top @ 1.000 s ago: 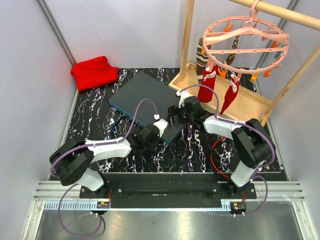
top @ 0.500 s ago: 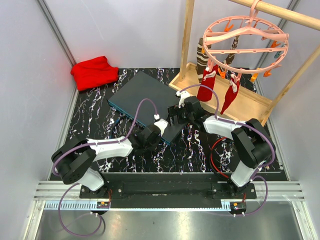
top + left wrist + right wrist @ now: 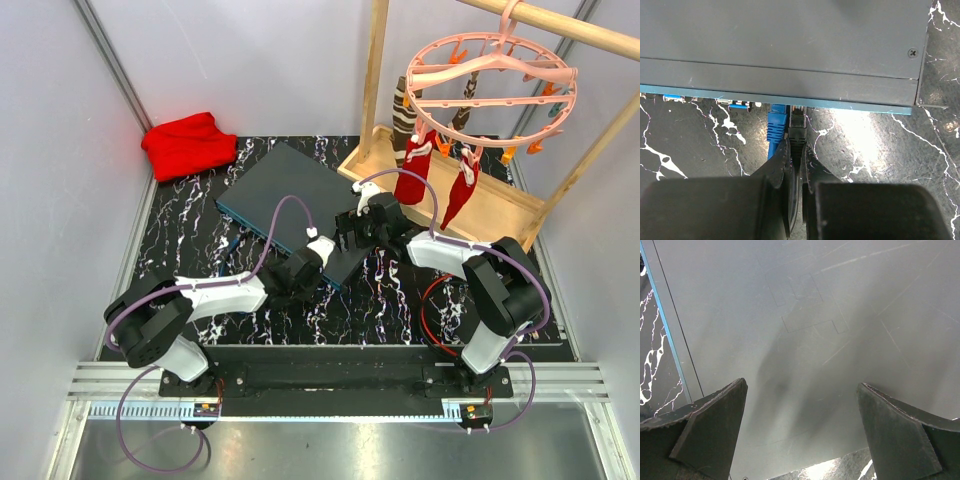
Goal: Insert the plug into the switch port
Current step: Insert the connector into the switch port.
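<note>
The switch [image 3: 290, 195] is a flat dark grey box lying slantwise on the marbled mat; its teal front edge [image 3: 850, 104] crosses the left wrist view. A black plug [image 3: 797, 129] sits with its nose at a port on that edge, right beside a blue plug [image 3: 776, 125] that is in the neighbouring port. My left gripper [image 3: 796, 150] is shut on the black plug's boot and cable. My right gripper [image 3: 802, 390] stands wide open over the switch's grey top [image 3: 810, 325] near its right corner, with nothing between its fingers.
A red cloth [image 3: 188, 143] lies at the back left. At the back right stands a wooden tray [image 3: 500, 205] with a wooden rack, a pink clip hanger [image 3: 490, 75] and red socks [image 3: 412, 175]. A red cable [image 3: 432, 315] loops by the right arm's base.
The left gripper has stayed at the switch's front edge. The right arm has not moved.
</note>
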You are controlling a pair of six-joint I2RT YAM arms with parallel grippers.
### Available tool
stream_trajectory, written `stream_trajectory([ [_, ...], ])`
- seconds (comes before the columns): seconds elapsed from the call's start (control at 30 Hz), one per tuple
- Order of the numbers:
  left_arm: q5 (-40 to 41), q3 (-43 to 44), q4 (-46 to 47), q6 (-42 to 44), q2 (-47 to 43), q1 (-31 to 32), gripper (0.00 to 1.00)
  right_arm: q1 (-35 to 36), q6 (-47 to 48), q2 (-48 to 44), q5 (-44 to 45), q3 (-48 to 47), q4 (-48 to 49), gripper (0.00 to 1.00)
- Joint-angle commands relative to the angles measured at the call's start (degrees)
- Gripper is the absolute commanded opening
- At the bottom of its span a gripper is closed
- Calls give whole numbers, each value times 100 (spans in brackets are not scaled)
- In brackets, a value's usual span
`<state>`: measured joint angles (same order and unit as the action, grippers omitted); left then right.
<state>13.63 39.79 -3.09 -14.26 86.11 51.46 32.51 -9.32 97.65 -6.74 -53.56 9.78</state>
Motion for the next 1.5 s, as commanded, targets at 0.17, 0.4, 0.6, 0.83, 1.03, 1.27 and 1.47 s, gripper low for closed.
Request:
stream_trajectory([
  [0.17, 210, 319, 440, 37, 29, -22, 0, -17, -70, -149, -82, 83, 208, 100],
  [0.4, 132, 126, 1196, 318, 46, -22, 0, -17, -52, -185, -187, 144, 305, 100],
  [0.6, 210, -15, 1908, 380, 310, -13, 0, -17, -43, -193, -257, 179, 331, 100],
  [0.83, 544, -112, 2672, 363, 302, -83, 0, -69, -35, -290, -169, 135, 191, 100],
  [1.03, 448, -112, 2603, 222, 319, -145, 0, -411, -35, -369, 85, 30, 33, 100],
  [1.27, 308, 11, 2515, 275, 301, -277, 0, -1001, 290, -106, 191, -418, -222, 100],
  [1.47, 246, 143, 2656, 345, 407, -347, 0, -1159, 545, 395, 244, -901, -266, 99],
])
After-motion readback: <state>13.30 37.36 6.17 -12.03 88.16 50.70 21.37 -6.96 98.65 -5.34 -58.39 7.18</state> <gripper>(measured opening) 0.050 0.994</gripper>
